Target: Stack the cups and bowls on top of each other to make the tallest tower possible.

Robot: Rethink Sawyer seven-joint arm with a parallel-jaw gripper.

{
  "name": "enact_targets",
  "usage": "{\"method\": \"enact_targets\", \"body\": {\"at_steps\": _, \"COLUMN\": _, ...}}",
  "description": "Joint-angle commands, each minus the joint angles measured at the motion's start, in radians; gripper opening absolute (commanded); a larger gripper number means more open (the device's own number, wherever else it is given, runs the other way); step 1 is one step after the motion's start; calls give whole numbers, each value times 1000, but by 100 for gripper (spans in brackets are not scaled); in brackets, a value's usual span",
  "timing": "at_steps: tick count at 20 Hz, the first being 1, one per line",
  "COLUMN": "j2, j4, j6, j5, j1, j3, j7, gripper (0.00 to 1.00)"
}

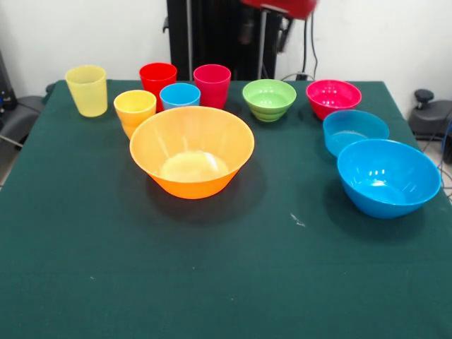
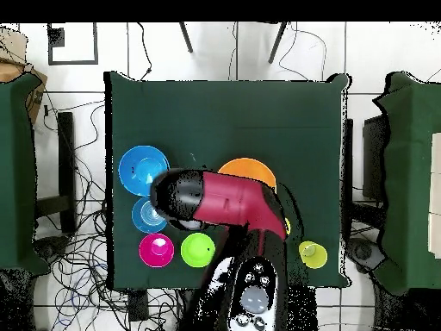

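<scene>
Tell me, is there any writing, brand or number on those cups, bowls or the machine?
None can be read. The cups, such as the yellow cup, and the bowls, such as the big orange bowl, are plain. The red arm shows no legible marking.

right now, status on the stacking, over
Gripper visible, arm drawn up over the table. Nothing stacked: cups and bowls all separate on the cloth, large orange bowl in front. Nothing in the way.

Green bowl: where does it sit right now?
In the front view, the green bowl stands upright at the table's far edge, between the pink cup and the magenta bowl.
</scene>
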State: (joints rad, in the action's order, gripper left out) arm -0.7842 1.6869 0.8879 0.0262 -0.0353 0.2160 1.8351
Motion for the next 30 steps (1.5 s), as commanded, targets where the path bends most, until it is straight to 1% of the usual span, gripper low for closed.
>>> {"method": "enact_targets", "body": {"at_steps": 1, "j2": -4, "j4": 94, "j6": -98, "j5": 159, "j1": -103, "j3": -122, "j7": -218, "gripper": 100}}
{"method": "enact_targets", "body": {"at_steps": 5, "j2": 8, "j4": 109, "j6": -138, "j5": 184, "j1": -174, "j3": -166, "j7": -228, "gripper": 100}}
{"method": "enact_targets", "body": {"at_steps": 9, "j2": 12, "j4": 123, "j6": -159, "j5": 211, "j1": -216, "j3": -196, "j7": -211, "gripper": 100}}
{"method": "enact_targets", "body": {"at_steps": 13, "j2": 10, "j4": 118, "j6": -144, "j5": 236, "j1": -245, "j3": -215, "j7": -192, "gripper": 100}}
{"method": "enact_targets", "body": {"at_steps": 19, "j2": 15, "j4": 118, "j6": -149, "j5": 268, "j1": -266, "j3": -234, "j7": -157, "gripper": 100}}
{"method": "enact_targets", "body": {"at_steps": 24, "j2": 18, "j4": 127, "j6": -157, "j5": 295, "j1": -305, "j3": -255, "j7": -162, "gripper": 100}}
{"method": "enact_targets", "body": {"at_steps": 30, "j2": 29, "j4": 113, "j6": -155, "j5": 327, "j1": -345, "j3": -280, "j7": -167, "gripper": 100}}
